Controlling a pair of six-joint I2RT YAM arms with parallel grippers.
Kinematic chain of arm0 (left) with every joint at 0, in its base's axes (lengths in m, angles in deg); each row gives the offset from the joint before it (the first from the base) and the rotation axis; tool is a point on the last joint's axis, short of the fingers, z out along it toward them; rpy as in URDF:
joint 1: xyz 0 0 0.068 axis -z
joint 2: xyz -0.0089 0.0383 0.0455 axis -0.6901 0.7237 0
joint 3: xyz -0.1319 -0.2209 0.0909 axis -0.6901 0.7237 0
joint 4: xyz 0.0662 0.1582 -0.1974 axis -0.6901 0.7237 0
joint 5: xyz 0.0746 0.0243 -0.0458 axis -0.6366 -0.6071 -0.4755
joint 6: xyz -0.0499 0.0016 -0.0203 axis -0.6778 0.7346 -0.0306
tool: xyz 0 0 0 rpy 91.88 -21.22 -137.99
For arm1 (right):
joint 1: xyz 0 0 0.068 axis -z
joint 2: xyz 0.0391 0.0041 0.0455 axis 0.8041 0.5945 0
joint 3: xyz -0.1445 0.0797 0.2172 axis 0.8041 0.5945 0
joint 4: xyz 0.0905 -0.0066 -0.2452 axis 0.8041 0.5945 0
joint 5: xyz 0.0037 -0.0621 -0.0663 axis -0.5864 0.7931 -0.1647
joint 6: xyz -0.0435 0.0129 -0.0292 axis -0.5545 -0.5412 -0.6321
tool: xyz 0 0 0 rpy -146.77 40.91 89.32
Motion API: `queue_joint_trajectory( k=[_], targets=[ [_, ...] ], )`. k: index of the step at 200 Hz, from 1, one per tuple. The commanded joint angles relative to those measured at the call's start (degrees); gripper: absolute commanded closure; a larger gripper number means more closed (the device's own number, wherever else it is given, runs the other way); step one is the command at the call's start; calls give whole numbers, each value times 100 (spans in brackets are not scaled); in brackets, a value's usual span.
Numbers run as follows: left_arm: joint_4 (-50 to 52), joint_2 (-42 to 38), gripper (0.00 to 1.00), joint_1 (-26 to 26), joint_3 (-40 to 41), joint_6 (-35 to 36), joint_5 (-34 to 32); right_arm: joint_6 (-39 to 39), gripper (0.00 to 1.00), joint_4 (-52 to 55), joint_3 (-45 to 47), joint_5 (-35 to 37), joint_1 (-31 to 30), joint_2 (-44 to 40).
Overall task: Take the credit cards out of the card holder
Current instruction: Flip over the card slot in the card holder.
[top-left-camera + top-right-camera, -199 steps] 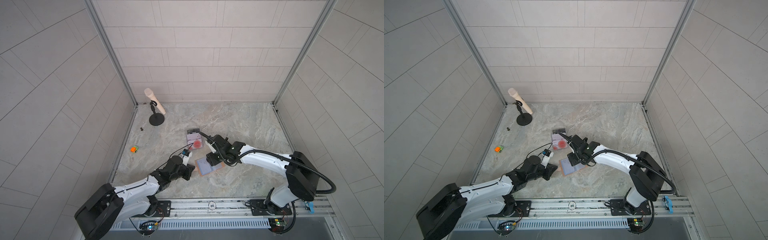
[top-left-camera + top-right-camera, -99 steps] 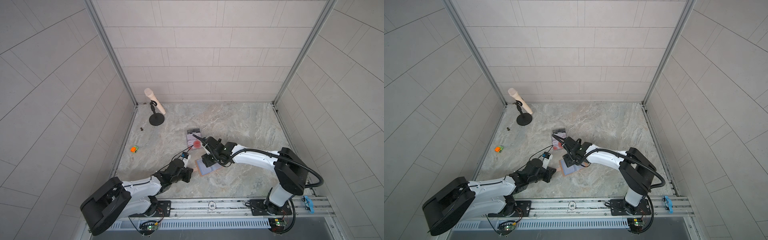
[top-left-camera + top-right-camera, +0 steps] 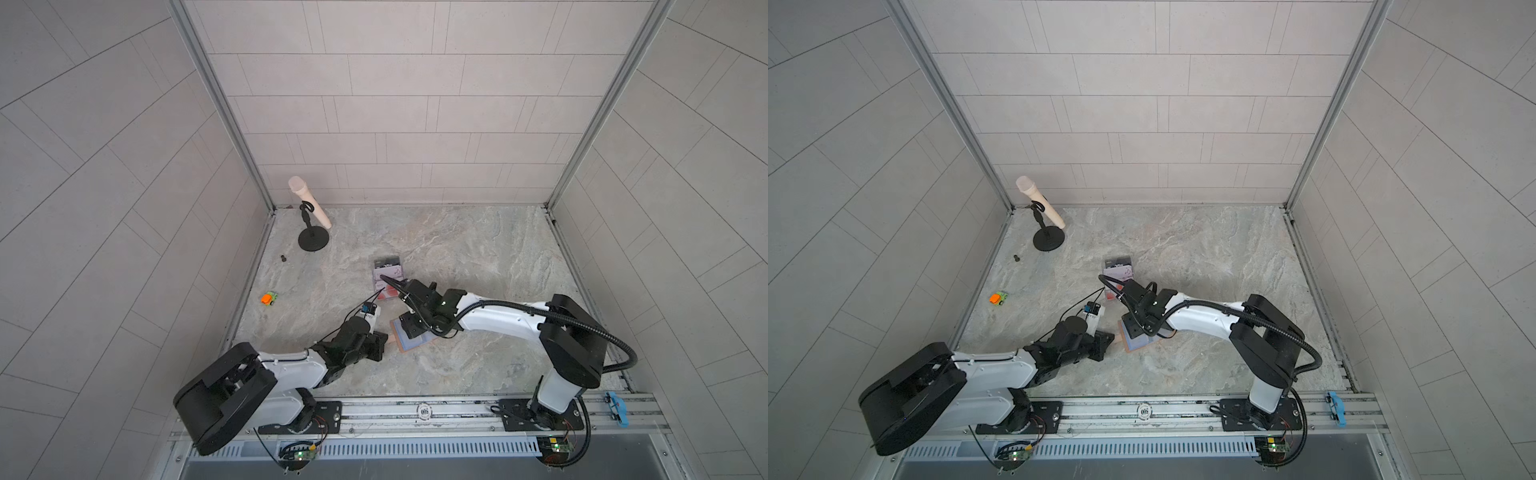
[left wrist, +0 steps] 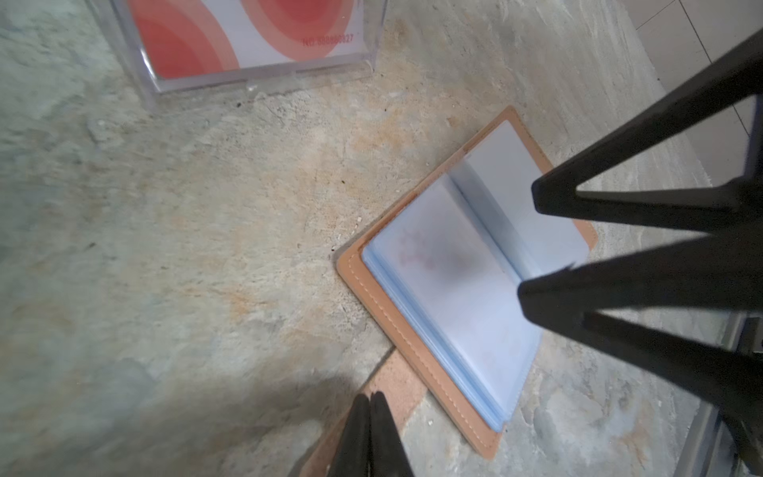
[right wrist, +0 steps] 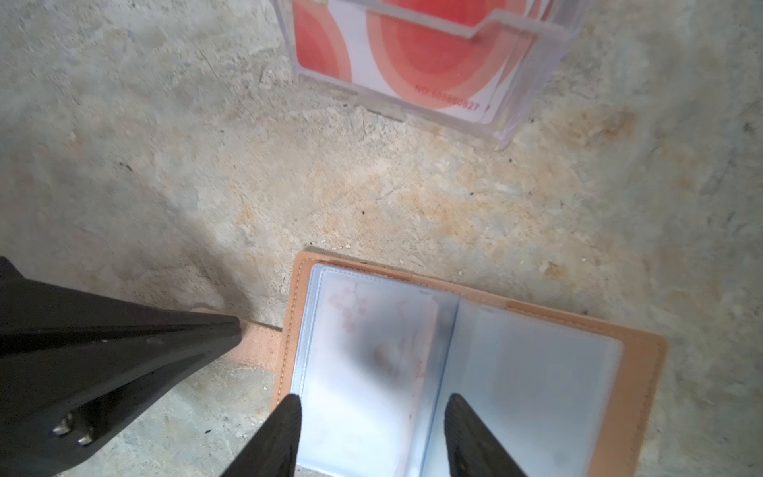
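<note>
Near the front centre of the tabletop (image 3: 478,257), the tan card holder (image 5: 644,371) lies open with its blue sleeves (image 5: 536,371) up, a faint pink-patterned card (image 5: 371,330) showing inside one. The left gripper (image 4: 369,413) is closed, jaws together, its tip on the holder's tan strap (image 4: 398,384). The right gripper (image 5: 371,402) hangs over the sleeves with jaws parted, holding nothing. Just beyond sits a clear box (image 5: 508,128) with a red-and-white card (image 5: 413,49).

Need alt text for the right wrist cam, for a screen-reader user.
An open card holder lies flat on the stone table, its tan cover framing pale blue sleeves, with the open right gripper poised over the pages. The shut left gripper meets the holder's tan strap, and a clear box of red-and-white cards sits nearby, apart from it.
</note>
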Motion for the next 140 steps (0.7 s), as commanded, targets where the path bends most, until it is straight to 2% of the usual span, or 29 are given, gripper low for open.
queue_joint_trajectory(
  k=[1,140],
  targets=[
    [6,88,91,13,124,-107,41,150,39,189,-138,411,-136,144],
    [227,-282,92,15,396,68,131,121,37,98,-250,628,-392,520]
  ],
)
